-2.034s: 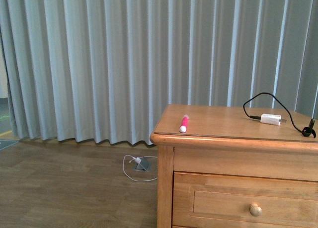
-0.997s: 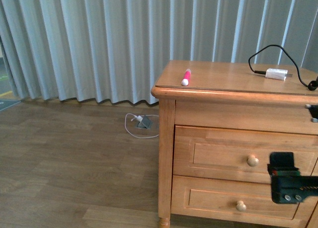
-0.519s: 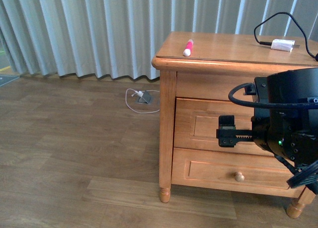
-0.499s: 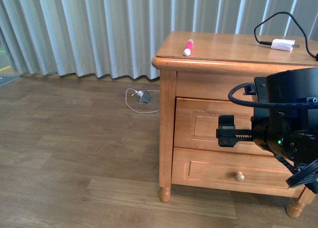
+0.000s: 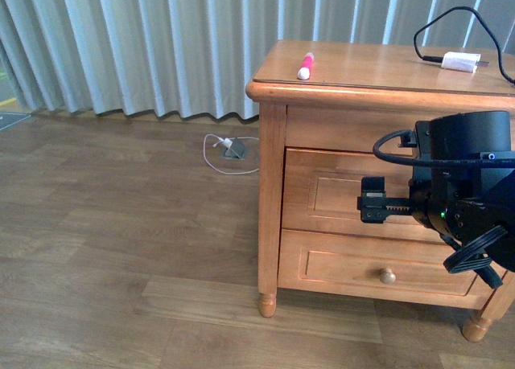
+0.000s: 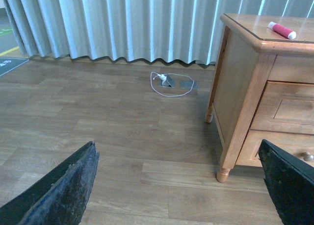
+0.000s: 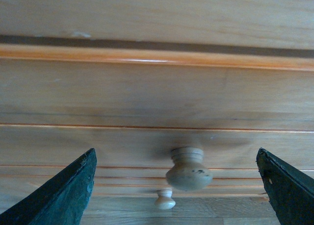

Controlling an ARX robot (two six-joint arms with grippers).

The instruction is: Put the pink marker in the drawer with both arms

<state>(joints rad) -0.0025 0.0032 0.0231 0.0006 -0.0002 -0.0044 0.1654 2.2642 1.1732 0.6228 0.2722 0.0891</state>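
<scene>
**Now: right gripper lined up on the drawer knob, marker not picked**

- Right gripper (image 7: pixel 175 152): fingers (image 7: pixel 59 195) spread wide, nothing held. Knob (image 7: pixel 189 170) of the drawer (image 7: pixel 98 97) sits between them, roughly centred, not touching either. Cannot tell how close the tips are to the drawer front.
- Left gripper (image 6: pixel 177 145): also wide open and empty, only bare floor (image 6: pixel 122 137) between its fingers.
- Marker (image 5: pixel 306 66): lying on the cabinet (image 5: pixel 269 184) top near the front left edge, white cap toward the front. Well apart from both pairs of fingers. In the front view it is above and left of the right gripper.
- Drawer is shut.
- Adapter (image 5: pixel 462 61) is on the far right of the top, well apart from the marker.

Diff vs 0.5 s ago, front view:
- Cabinet, marker and lower knob all sit slightly higher in frame, so the view has dropped a little.
- Right arm holds about the same spot in front of the drawer, shifted a touch right.
- Marker has not moved on the cabinet top.
</scene>
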